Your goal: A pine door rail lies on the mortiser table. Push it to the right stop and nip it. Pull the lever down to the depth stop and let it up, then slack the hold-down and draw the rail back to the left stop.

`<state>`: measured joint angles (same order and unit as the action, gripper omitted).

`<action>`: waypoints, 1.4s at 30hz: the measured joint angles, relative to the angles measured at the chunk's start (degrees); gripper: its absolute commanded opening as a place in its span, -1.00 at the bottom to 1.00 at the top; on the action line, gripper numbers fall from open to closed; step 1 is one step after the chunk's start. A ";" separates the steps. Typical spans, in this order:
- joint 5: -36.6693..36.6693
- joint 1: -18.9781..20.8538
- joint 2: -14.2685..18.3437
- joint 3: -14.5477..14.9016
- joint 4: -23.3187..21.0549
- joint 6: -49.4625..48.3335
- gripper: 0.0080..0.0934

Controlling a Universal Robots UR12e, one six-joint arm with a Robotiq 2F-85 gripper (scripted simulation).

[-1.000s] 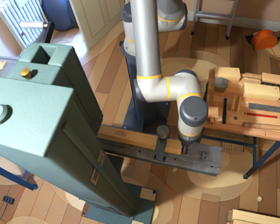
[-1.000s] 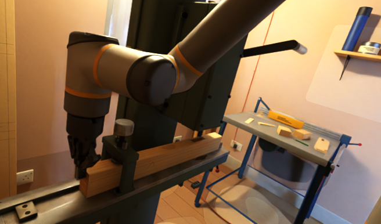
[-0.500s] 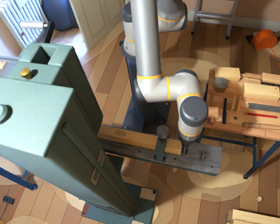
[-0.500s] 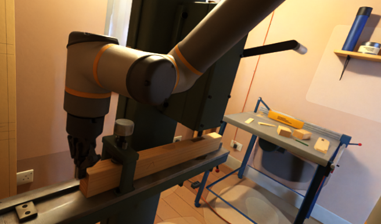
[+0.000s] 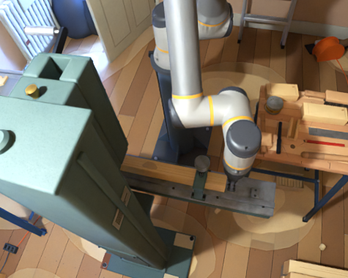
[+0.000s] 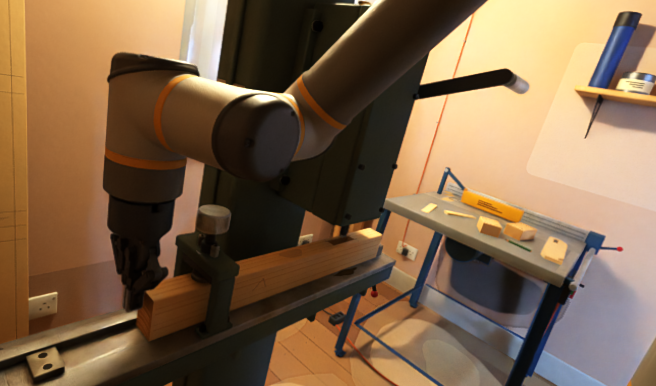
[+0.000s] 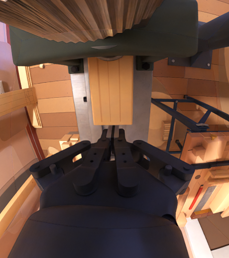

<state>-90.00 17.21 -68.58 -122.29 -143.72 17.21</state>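
The pine rail (image 5: 173, 172) (image 6: 260, 273) (image 7: 110, 89) lies along the steel mortiser table (image 5: 222, 195) and runs under the dark hold-down yoke (image 5: 200, 183) (image 6: 210, 276). The hold-down's round knob (image 5: 202, 162) (image 6: 213, 218) stands above the rail. A small stop block (image 5: 255, 192) (image 6: 44, 362) is bolted to the table a short way beyond the rail's end. The lever (image 6: 470, 82) sticks out raised from the green mortiser head (image 5: 54, 146). My gripper (image 5: 230, 186) (image 6: 134, 288) (image 7: 113, 133) stands at the rail's end face, fingers pointing down at the table. It is closed and holds nothing.
The hold-down yoke stands close beside my fingers. A cluttered wooden workbench (image 5: 310, 128) sits just behind my wrist. A blue-framed side table (image 6: 495, 236) with wood offcuts stands past the rail's far end. The mortiser column (image 6: 280, 101) rises behind the rail.
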 measured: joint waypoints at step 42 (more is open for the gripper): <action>0.00 0.23 -2.48 0.89 3.37 0.23 -1.00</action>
<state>-90.00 17.44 -71.06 -121.41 -140.35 17.44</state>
